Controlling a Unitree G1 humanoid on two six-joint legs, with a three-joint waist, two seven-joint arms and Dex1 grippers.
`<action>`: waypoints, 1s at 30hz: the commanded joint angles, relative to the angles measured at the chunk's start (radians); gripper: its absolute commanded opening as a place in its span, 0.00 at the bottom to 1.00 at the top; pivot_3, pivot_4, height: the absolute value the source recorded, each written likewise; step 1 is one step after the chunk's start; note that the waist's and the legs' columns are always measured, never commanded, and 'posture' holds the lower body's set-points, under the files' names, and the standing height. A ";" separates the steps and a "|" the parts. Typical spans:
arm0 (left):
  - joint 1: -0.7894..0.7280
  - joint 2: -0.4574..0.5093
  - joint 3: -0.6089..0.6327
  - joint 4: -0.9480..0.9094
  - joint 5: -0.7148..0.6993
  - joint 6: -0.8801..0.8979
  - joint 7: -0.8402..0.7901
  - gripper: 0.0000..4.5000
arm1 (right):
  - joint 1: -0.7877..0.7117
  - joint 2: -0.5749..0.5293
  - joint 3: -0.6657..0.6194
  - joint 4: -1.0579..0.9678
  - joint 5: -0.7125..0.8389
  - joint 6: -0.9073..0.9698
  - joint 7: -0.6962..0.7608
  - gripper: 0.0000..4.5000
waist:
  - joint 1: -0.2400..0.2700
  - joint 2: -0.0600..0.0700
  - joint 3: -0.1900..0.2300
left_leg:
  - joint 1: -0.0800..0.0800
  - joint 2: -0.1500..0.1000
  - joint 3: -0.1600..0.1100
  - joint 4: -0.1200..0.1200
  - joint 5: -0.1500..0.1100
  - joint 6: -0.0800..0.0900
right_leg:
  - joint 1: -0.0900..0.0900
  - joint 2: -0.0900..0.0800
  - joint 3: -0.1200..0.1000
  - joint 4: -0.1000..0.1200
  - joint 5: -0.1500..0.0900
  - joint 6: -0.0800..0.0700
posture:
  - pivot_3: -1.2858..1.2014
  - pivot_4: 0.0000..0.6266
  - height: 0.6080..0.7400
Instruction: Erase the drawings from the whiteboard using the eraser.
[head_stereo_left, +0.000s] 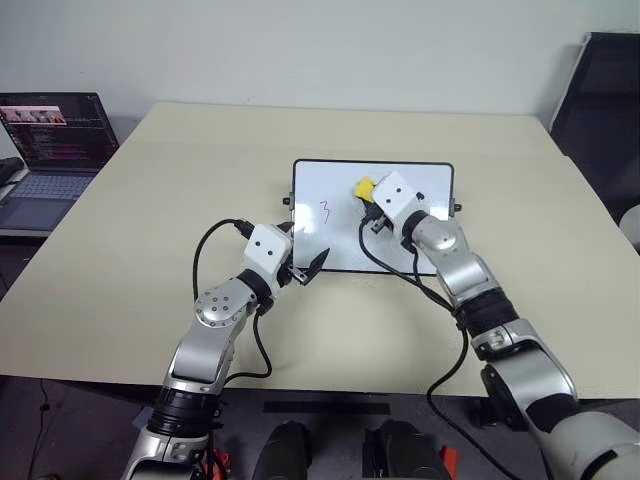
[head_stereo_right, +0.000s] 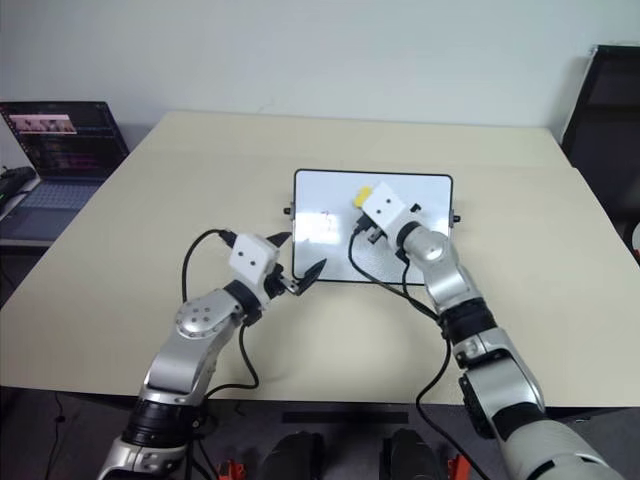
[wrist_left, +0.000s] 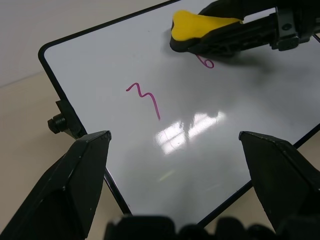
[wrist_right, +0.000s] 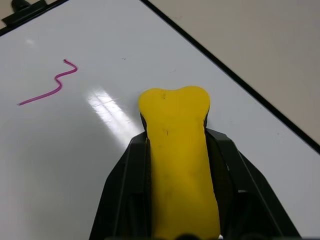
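Yellow eraser (wrist_right: 180, 165), pinched in the right tool (wrist_left: 235, 37), sits on the whiteboard (head_stereo_left: 400, 250) mid-wipe; left tool (wrist_left: 175, 165) spread; next, sweep across the red "6" (wrist_left: 146, 97).

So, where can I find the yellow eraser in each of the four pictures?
Left eye view: eraser on the whiteboard, at the right hand's tip.
Right eye view: eraser over the board's upper middle.
Left wrist view: top edge, above the "6".
Right wrist view: centre, clamped between the fingers.
Shared landmark: the red "3".
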 joint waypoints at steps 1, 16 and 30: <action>-0.016 -0.002 0.011 -0.039 0.001 -0.012 0.008 1.00 | 0.069 -0.027 0.019 -0.054 -0.021 0.070 0.028 0.26 | 0.000 0.000 0.000 | 0.000 0.000 0.000 0.000 0.000 0.000 | 0.000 0.000 0.000 0.000 0.000 0.000 | 0.52 0.24 1.00; -0.032 -0.012 0.002 -0.018 0.003 -0.020 0.000 1.00 | 0.239 -0.079 0.023 -0.293 -0.018 0.186 0.067 0.26 | 0.001 0.000 0.000 | 0.000 0.000 0.000 0.000 0.000 0.000 | 0.000 0.000 0.000 -0.001 0.000 0.000 | 0.52 0.24 1.00; -0.046 -0.018 -0.005 0.003 0.005 -0.035 -0.012 1.00 | 0.010 -0.033 -0.089 -0.061 0.038 -0.005 -0.080 0.26 | 0.001 -0.001 0.001 | -0.004 -0.001 0.000 -0.002 0.000 0.000 | -0.005 0.000 0.000 -0.002 0.000 0.000 | 0.52 0.24 1.00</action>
